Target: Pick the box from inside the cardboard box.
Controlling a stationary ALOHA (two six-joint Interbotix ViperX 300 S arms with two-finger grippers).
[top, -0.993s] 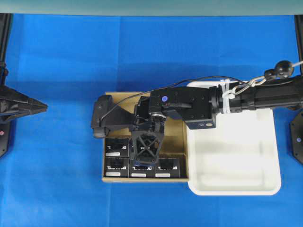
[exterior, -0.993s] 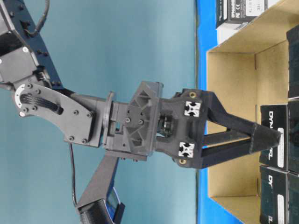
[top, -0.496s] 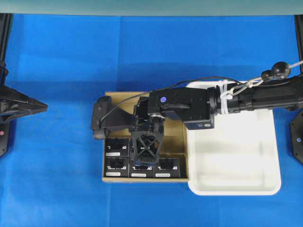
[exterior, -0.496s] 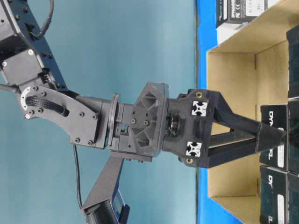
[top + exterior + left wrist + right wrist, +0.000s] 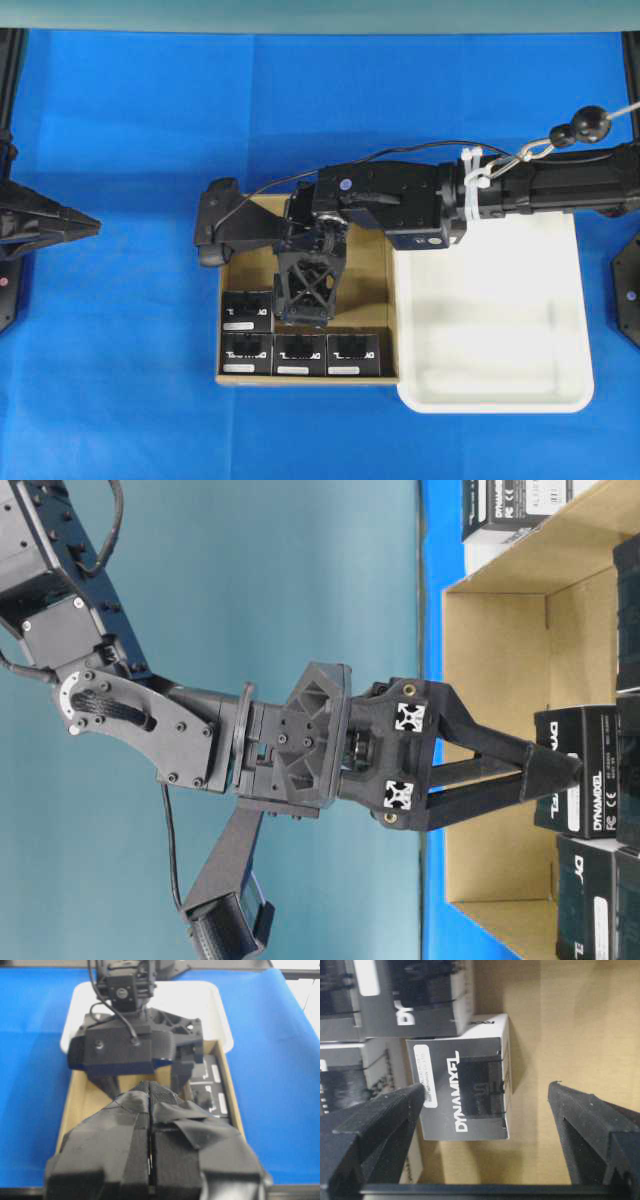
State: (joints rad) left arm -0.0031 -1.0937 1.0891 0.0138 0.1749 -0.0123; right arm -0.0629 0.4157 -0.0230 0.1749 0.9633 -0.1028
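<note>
Box [image 5: 462,1091] between spread fingers [image 5: 380,1115] (nudged)

One camera hangs high over the blue-covered worktop [image 5: 130,330], looking straight down. A second sits at worktop level, its picture turned sideways, close to the right arm's black hand [image 5: 555,780]. The left wrist camera looks along its own black tape-wrapped hand [image 5: 150,1097] toward the shallow brown cardboard box [image 5: 70,1110]. The right wrist camera peers closely down into that box. All four share it.
</note>
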